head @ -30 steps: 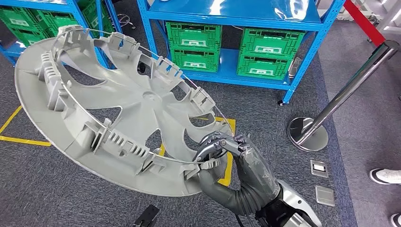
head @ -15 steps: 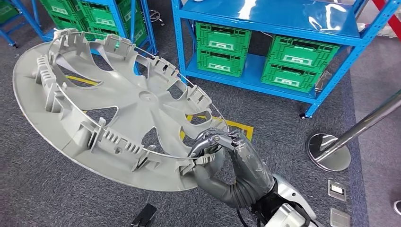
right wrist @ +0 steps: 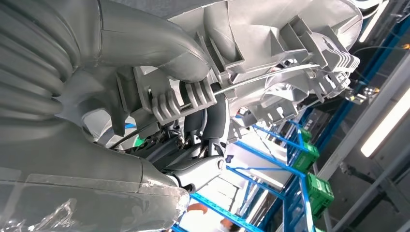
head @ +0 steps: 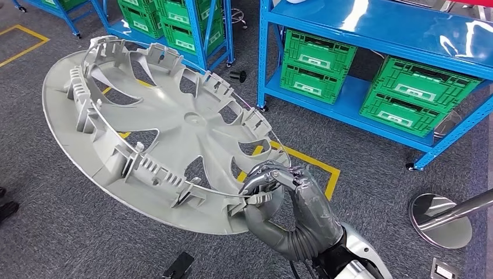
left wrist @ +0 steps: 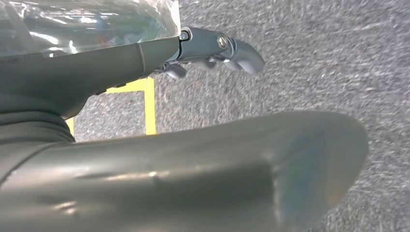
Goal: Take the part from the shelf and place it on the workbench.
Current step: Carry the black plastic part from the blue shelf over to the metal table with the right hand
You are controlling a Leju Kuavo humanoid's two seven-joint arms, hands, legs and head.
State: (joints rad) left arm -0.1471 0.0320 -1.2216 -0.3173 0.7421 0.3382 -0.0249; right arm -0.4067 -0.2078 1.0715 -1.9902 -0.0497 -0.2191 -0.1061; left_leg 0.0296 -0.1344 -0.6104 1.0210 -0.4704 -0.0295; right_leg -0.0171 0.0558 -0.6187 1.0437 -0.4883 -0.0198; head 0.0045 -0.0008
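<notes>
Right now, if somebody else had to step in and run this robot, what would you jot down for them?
Right hand: grips the rim of the grey wheel cover, carrying it tilted above the carpet, inner side up.
Left hand: hangs over the carpet, holding nothing, fingers apart.
Done: the part is off the shelf; the blue shelves with green crates stand ahead.
Left: carry it to the workbench and set it down.

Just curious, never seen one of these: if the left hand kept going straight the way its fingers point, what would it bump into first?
Probably just the grey carpet floor; the left hand has nothing else ahead, though depth is unclear.
</notes>
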